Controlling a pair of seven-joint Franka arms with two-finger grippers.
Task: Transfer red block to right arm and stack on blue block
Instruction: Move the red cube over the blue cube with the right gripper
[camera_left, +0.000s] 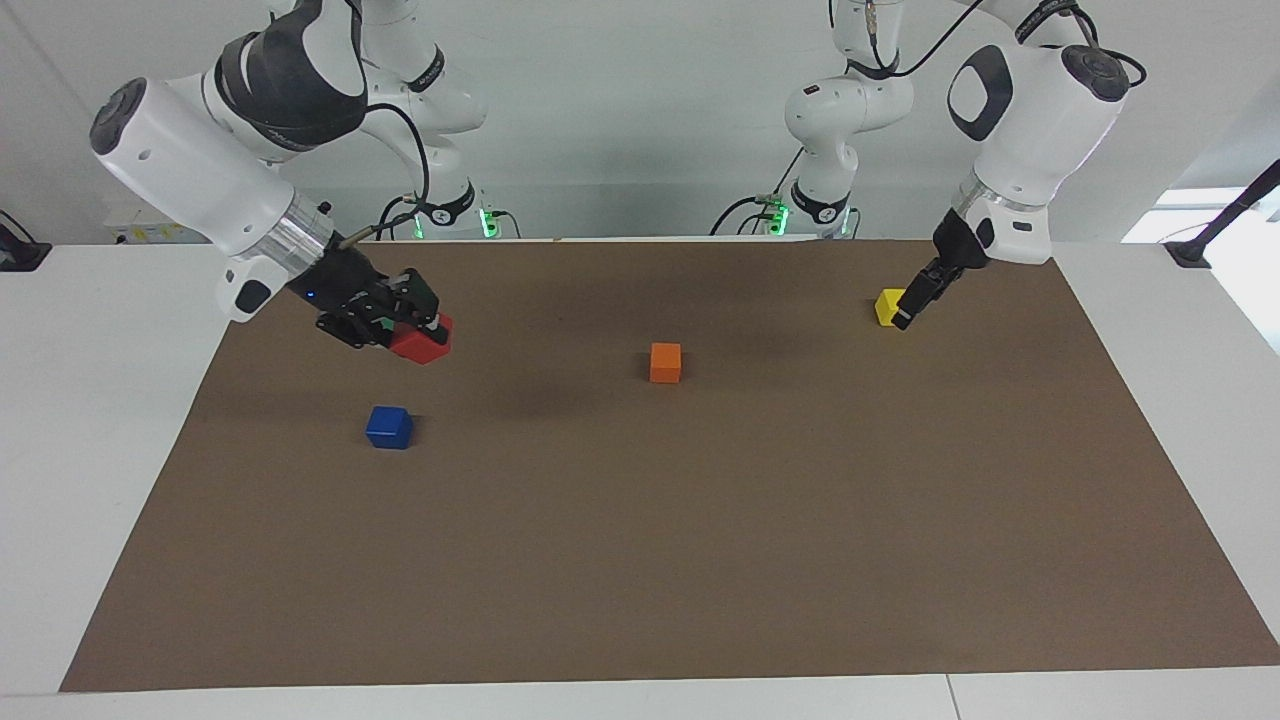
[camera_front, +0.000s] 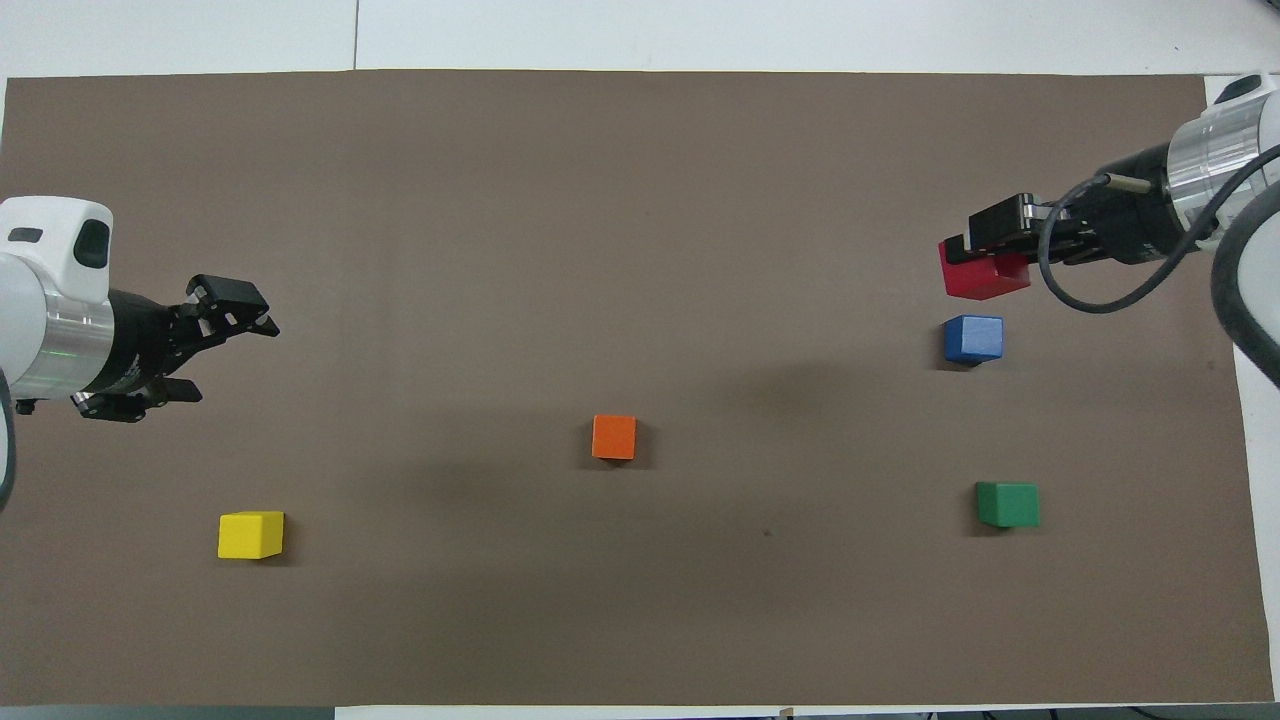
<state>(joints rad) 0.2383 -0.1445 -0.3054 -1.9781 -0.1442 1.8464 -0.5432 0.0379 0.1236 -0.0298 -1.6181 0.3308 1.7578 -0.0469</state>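
Observation:
My right gripper (camera_left: 420, 322) is shut on the red block (camera_left: 424, 341) and holds it in the air roughly over the blue block (camera_left: 389, 427), with a clear gap between them. In the overhead view the right gripper (camera_front: 985, 256) and the red block (camera_front: 985, 277) show just above the blue block (camera_front: 973, 338), which rests on the brown mat (camera_left: 640, 560) toward the right arm's end. My left gripper (camera_left: 912, 303) is open and empty, raised over the mat by the yellow block; it also shows in the overhead view (camera_front: 232, 358).
An orange block (camera_left: 665, 362) lies mid-mat. A yellow block (camera_left: 887, 306) lies toward the left arm's end. A green block (camera_front: 1008, 504) lies nearer to the robots than the blue block; my right arm hides it in the facing view.

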